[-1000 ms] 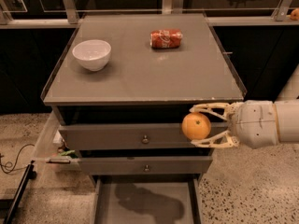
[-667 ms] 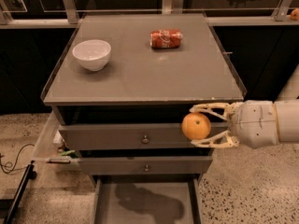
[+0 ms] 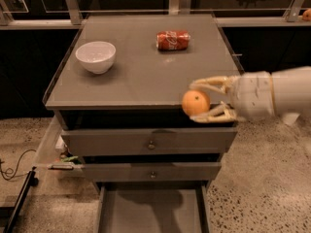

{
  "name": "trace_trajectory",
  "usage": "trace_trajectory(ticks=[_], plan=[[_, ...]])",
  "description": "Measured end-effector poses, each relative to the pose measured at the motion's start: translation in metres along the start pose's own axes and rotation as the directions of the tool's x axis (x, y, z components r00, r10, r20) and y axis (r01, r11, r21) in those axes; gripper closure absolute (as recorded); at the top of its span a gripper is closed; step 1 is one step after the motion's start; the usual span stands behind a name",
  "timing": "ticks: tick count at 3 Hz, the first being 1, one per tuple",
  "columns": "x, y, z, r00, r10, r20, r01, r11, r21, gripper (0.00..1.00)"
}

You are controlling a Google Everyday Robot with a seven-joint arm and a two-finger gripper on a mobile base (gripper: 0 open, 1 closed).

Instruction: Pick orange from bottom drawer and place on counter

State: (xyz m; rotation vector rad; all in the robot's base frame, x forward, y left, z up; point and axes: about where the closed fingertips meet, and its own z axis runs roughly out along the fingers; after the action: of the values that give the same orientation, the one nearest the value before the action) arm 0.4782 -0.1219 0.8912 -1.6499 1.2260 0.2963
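Note:
My gripper point(image 3: 198, 101) reaches in from the right and is shut on the orange point(image 3: 195, 103), one pale finger above it and one below. It holds the orange in the air right at the counter's point(image 3: 141, 72) front edge, near the front right corner, above the upper drawers. The bottom drawer point(image 3: 150, 210) is pulled out below, and its grey floor shows nothing on it.
A white bowl point(image 3: 95, 56) stands at the counter's left. A crushed red soda can point(image 3: 173, 40) lies at the back middle. Two shut drawers with knobs point(image 3: 151, 144) are under the counter. A cable and clutter point(image 3: 60, 161) lie on the floor at the left.
The gripper has lifted the orange from the level of the upper drawer fronts to the counter's front edge. Bowl and can have not moved.

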Motion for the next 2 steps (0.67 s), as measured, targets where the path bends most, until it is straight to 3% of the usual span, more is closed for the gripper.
trace_trajectory(ticks=[1, 2], plan=[[-0.007, -0.051, 0.029, 0.999, 0.025, 0.038, -0.025, 0.9997, 0.001, 1.00], [-0.007, -0.081, 0.061, 0.993, 0.071, 0.090, -0.071, 0.9975, -0.001, 1.00]])
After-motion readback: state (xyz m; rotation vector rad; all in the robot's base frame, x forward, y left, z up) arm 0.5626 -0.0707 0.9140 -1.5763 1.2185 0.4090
